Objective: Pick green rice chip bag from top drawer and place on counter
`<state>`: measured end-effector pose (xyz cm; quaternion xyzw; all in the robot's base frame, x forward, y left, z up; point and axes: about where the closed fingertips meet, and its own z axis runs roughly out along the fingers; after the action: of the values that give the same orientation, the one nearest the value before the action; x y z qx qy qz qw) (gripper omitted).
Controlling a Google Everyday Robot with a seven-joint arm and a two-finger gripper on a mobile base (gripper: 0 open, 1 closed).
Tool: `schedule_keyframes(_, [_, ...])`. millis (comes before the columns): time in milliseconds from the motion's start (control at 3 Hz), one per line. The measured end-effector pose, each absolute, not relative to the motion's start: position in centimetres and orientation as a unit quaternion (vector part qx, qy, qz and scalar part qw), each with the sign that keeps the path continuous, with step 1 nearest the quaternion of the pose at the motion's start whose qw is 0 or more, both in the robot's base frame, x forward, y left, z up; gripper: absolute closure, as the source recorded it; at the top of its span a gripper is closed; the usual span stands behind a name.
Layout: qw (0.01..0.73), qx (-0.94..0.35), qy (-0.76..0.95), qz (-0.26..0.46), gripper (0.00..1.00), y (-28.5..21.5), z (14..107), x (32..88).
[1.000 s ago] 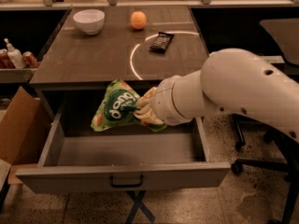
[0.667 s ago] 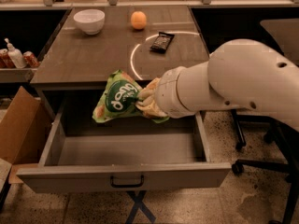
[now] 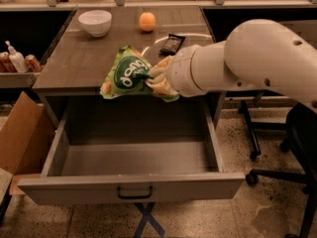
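Grey counter edge: one claw grips one green rice chip bag.

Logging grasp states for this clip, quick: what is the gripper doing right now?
Gripper: closed on the green rice chip bag, holding it in the air at the counter's front edge, above the open top drawer.

Fingers w/ chip bag over counter front edge, top drawer below; bowl L of orange.
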<state>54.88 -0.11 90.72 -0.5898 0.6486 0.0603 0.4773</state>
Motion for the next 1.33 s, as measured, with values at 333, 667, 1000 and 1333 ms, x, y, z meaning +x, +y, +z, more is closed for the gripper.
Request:
schedule_keyframes(333, [0.512, -0.571, 0.636, 0.089, 1.00, 1.2, 92.0, 59.6])
schedule_keyframes(667, [0.525, -0.561, 0.628, 0.121, 1.00, 3.8, 92.2, 63.4])
schedule_keyframes(1000, [0.532, -0.551, 0.628, 0.141, 0.81, 6.9, 91.7, 66.9])
schedule_keyframes(1333, [0.530, -0.539, 0.634, 0.161, 0.57, 9.3, 90.5, 69.7])
